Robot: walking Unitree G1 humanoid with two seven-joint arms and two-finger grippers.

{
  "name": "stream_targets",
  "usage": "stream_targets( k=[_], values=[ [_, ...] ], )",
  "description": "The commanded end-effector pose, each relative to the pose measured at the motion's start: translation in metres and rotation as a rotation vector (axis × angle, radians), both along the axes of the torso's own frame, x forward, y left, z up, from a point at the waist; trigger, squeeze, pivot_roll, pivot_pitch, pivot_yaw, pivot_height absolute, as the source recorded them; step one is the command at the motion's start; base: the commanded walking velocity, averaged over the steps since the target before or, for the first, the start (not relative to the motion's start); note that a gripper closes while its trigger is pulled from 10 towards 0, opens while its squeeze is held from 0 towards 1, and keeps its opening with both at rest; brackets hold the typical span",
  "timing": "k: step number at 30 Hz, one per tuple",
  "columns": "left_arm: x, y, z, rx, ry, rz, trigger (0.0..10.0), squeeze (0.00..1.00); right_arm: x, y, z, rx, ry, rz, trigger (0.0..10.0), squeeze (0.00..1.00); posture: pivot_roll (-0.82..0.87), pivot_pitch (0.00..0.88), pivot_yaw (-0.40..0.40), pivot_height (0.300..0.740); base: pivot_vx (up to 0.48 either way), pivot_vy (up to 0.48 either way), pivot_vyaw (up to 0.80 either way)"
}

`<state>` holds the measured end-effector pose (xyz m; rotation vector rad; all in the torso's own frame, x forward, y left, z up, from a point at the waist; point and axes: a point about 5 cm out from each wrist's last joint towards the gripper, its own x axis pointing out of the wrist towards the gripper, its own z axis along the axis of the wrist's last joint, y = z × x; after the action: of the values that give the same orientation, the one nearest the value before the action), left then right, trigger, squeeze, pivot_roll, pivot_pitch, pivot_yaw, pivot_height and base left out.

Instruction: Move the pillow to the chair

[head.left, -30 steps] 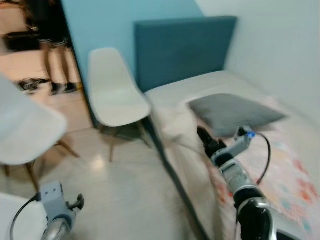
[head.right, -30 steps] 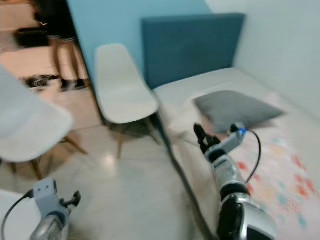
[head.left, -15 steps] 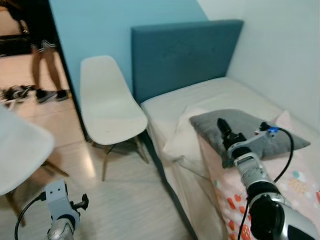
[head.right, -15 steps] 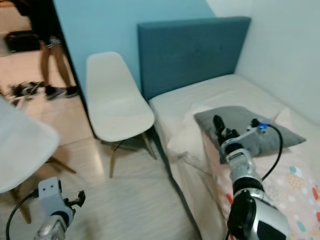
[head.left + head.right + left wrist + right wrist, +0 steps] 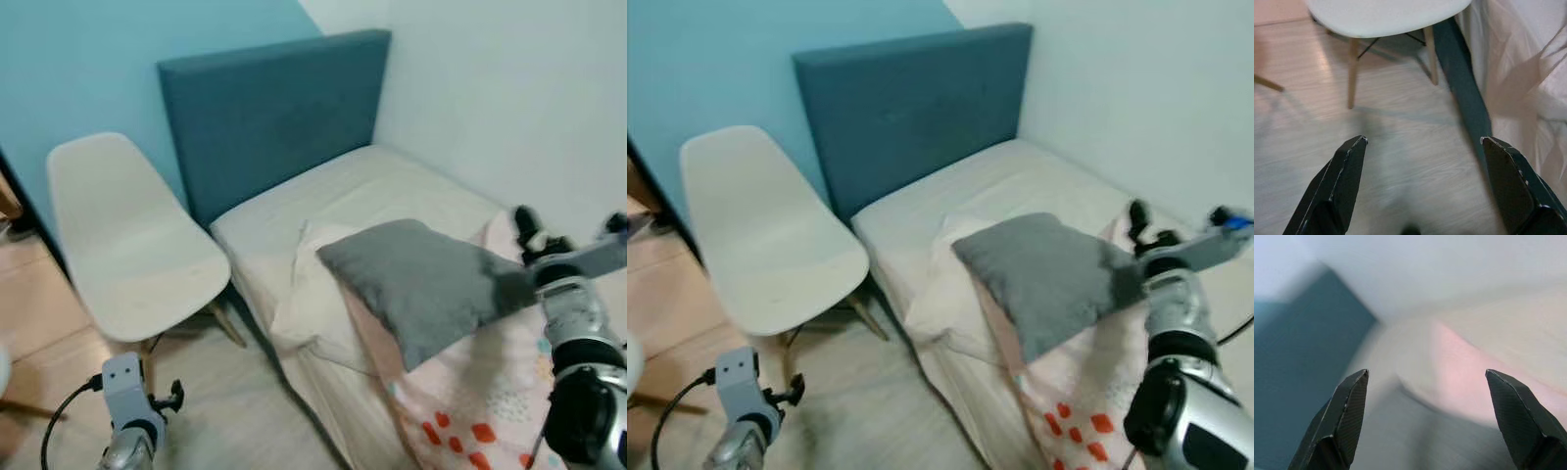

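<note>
The grey pillow lies on the bed, resting on a white pillow and a patterned blanket. A white shell chair stands on the floor left of the bed, against the blue wall. My right gripper hovers over the bed at the pillow's right corner. In the right wrist view it is open, with the blurred grey pillow just below its fingers. My left gripper hangs low and open over the wooden floor beside the chair's seat and legs.
A dark teal headboard backs the bed, and a white wall runs along its right side. The dark bed frame and hanging sheet border the floor strip. The blanket with red marks covers the near bed.
The camera has swung right, so the person has left the picture and only a strip of the doorway still shows. My right gripper has moved from the pillow's near left edge to its right corner. The left arm still hangs.
</note>
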<state>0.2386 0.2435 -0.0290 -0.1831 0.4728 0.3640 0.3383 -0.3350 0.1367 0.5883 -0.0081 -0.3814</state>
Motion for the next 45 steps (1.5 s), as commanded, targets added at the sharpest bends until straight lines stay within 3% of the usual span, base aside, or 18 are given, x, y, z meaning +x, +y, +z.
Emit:
stream_targets(
  k=[1, 2, 5, 8, 13, 22, 29, 33, 36, 38, 39, 40, 45],
  values=[
    [-0.009, 0.002, -0.007, 0.008, 0.048, 0.002, 10.0, 0.0, -0.003, 0.03, -0.041, 0.056, 0.176, 0.1, 10.0, 0.0, -0.12, 0.032, -0.032, 0.74, 0.0, 0.0, 0.0],
    [-0.009, 0.002, -0.007, 0.008, 0.048, 0.002, 10.0, 0.0, -0.003, 0.03, -0.041, 0.056, 0.176, 0.1, 10.0, 0.0, -0.12, 0.032, -0.032, 0.74, 0.0, 0.0, 0.0],
    [-0.01, 0.004, -0.007, 0.016, 0.055, 0.003, 10.0, 0.0, -0.007, 0.056, -0.066, 0.094, 0.283, 0.222, 10.0, 0.0, -0.12, 0.035, -0.031, 0.74, 0.0, 0.0, 0.0],
    [-0.011, 0.004, -0.008, 0.019, 0.06, 0.001, 10.0, 0.0, -0.009, 0.069, -0.076, 0.123, 0.328, 0.276, 10.0, 0.0, -0.12, 0.035, -0.033, 0.74, 0.0, 0.0, 0.0],
    [-0.013, 0.004, -0.01, 0.02, 0.071, -0.002, 10.0, 0.0, -0.009, 0.081, -0.081, 0.149, 0.362, 0.325, 10.0, 0.0, -0.12, 0.033, -0.034, 0.74, 0.0, 0.0, 0.0],
    [-0.015, 0.001, -0.012, 0.022, 0.08, -0.007, 10.0, 0.0, -0.007, 0.088, -0.082, 0.145, 0.402, 0.366, 10.0, 0.0, -0.11, 0.035, -0.038, 0.74, 0.0, 0.0, 0.0],
    [-0.016, -0.001, -0.013, 0.023, 0.086, -0.014, 10.0, 0.0, -0.013, 0.075, -0.084, 0.036, 0.539, 0.323, 10.0, 0.0, -0.12, 0.035, -0.037, 0.74, 0.0, 0.0, 0.0],
    [-0.016, -0.001, -0.013, 0.026, 0.088, -0.021, 10.0, 0.0, -0.012, 0.072, -0.081, 0.036, 0.503, 0.301, 10.0, 0.0, -0.12, 0.034, -0.035, 0.74, 0.0, 0.0, 0.0],
    [-0.016, -0.002, -0.013, 0.029, 0.089, -0.03, 10.0, 0.0, -0.012, 0.079, -0.083, 0.141, 0.414, 0.318, 10.0, 0.0, -0.12, 0.034, -0.034, 0.74, 0.0, 0.0, 0.0],
    [-0.016, -0.002, -0.013, 0.029, 0.089, -0.03, 10.0, 0.0, -0.012, 0.079, -0.083, 0.141, 0.414, 0.318, 10.0, 0.0, -0.12, 0.034, -0.034, 0.74, 0.0, 0.0, 0.0],
    [-0.016, -0.003, -0.013, 0.032, 0.088, -0.035, 10.0, 0.0, -0.018, 0.079, -0.09, 0.28, 0.334, 0.286, 10.0, 0.0, -0.11, 0.033, -0.038, 0.74, 0.0, 0.0, 0.0],
    [-0.016, -0.003, -0.013, 0.034, 0.088, -0.037, 10.0, 0.0, -0.022, 0.077, -0.094, 0.352, 0.292, 0.259, 10.0, 0.0, -0.11, 0.032, -0.038, 0.74, 0.0, 0.0, 0.0],
    [-0.016, -0.003, -0.013, 0.035, 0.088, -0.039, 10.0, 0.0, -0.024, 0.076, -0.095, 0.413, 0.252, 0.237, 10.0, 0.0, -0.11, 0.032, -0.038, 0.74, 0.0, 0.0, 0.0]
  ],
)
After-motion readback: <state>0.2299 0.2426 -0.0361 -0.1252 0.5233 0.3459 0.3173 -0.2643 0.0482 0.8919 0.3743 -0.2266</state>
